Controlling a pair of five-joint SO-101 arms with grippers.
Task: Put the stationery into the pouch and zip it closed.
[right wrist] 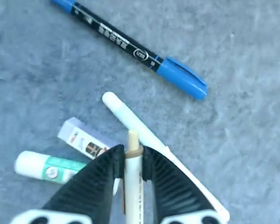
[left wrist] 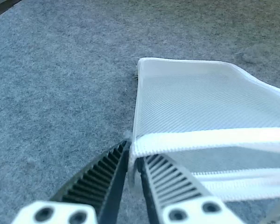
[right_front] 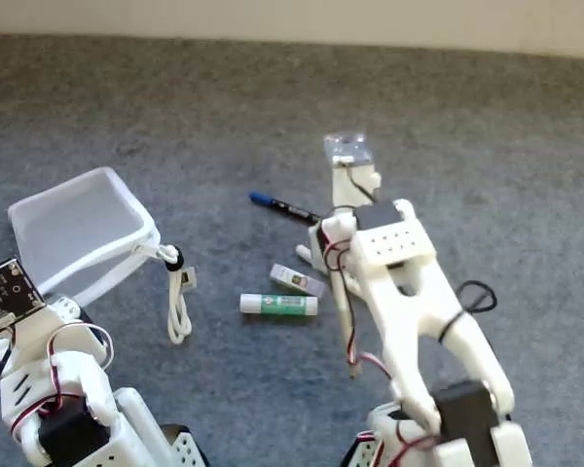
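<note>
Gripping the pencil (right wrist: 132,143) tight, the right gripper (right wrist: 132,156) should lift it slowly to the pouch (left wrist: 200,102) the left gripper (left wrist: 133,157) pinches.

The pouch (right_front: 73,229) lay left, its edge in the left gripper (left wrist: 132,157). Right of it lay the glue stick (right_front: 278,305), a small box (right_front: 297,280) just behind, the marker (right_front: 284,207) farthest. The right gripper (right wrist: 132,156) pinched a pencil (right wrist: 132,196) above a pen (right wrist: 126,114).

The grey, carpet-like desk (right_front: 487,146) carries a blue marker (right_front: 282,206), a white pen (right wrist: 130,119), a glue stick (right_front: 278,305) (green label) and a small box (right_front: 298,280), perhaps an eraser, all near one another.
</note>
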